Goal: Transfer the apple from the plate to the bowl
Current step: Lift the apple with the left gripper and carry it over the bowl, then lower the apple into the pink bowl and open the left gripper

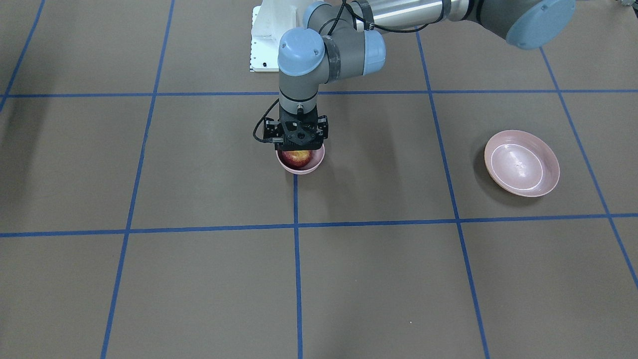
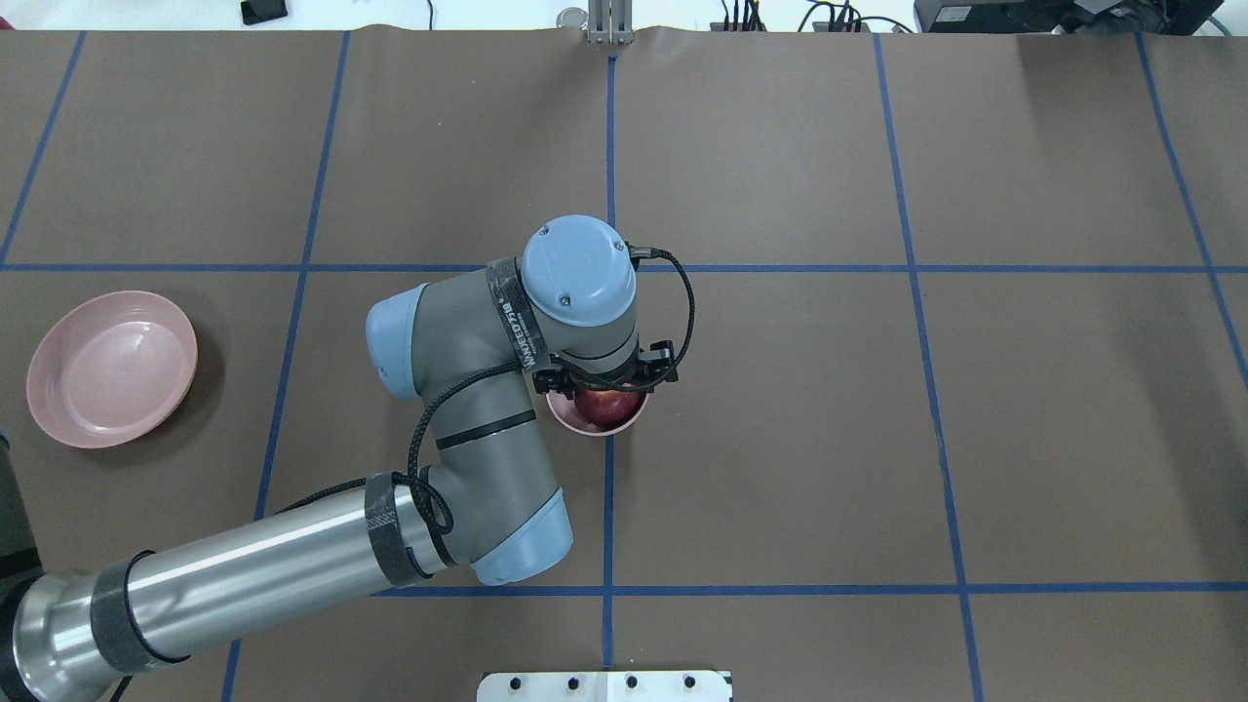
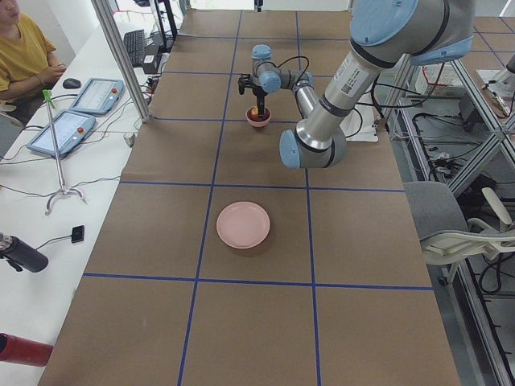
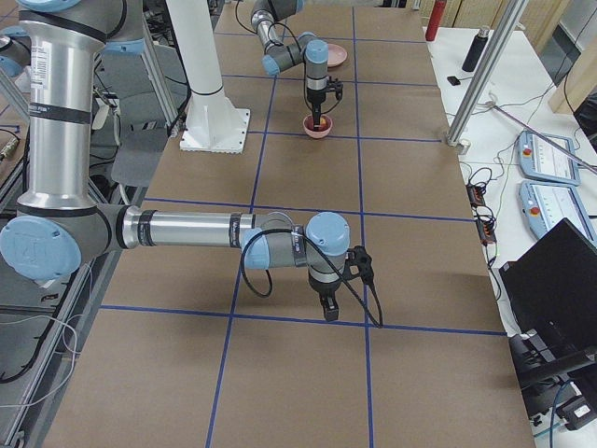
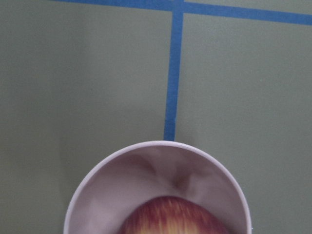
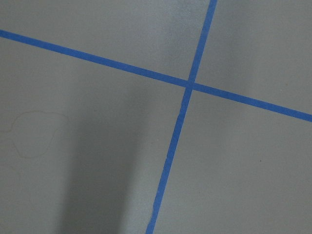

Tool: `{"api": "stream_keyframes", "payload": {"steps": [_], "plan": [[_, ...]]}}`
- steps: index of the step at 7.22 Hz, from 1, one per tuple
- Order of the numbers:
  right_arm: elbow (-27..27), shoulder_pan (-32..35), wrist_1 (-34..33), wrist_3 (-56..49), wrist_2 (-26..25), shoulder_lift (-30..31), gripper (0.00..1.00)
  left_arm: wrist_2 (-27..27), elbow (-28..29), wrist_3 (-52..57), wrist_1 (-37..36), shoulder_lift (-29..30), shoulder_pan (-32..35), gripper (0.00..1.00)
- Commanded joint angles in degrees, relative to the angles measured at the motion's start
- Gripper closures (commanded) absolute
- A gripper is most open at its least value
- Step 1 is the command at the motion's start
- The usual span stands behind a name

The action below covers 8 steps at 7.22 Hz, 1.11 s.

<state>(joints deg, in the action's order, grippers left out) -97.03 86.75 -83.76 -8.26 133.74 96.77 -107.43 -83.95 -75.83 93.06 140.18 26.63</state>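
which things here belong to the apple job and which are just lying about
Job:
- apple, in the bowl
- plate, empty
- left gripper, down over the bowl

Lying about:
- right gripper, idle over the table
- white base plate
- control pendants on the side bench

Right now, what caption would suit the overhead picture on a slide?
Left arm's claw hangs over the apple sitting in the small pink bowl, the pink plate bare off to the view's left.
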Motion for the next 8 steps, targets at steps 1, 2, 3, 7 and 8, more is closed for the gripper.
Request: {"api": "stream_keyframes", "payload": {"steps": [1, 2, 3, 7, 8], "plan": [[0.0, 0.0, 0.0, 0.0, 0.0, 0.0, 0.00, 0.0, -0.5, 0.2, 0.0, -0.3, 0.1, 0.03], [0.0, 0.0, 0.0, 0.0, 0.0, 0.0, 0.00, -0.1, -3.4, 1.7, -0.6, -0.3, 1.4, 0.03], [0.0, 0.0, -0.2, 0.0, -0.1, -0.1, 0.00, -0.5, -9.4, 2.9, -1.6, -3.9, 3.0, 0.03], [0.6, 0.0, -0.3, 0.1, -0.1, -0.3, 0.00, -6.2, -31.0, 25.3, -10.6, -26.5, 13.2, 0.03], [0.7, 0.0, -0.3, 0.2, -0.1, -0.4, 0.00, -9.4, -34.3, 33.3, -10.6, -34.1, 19.0, 0.02]]}}
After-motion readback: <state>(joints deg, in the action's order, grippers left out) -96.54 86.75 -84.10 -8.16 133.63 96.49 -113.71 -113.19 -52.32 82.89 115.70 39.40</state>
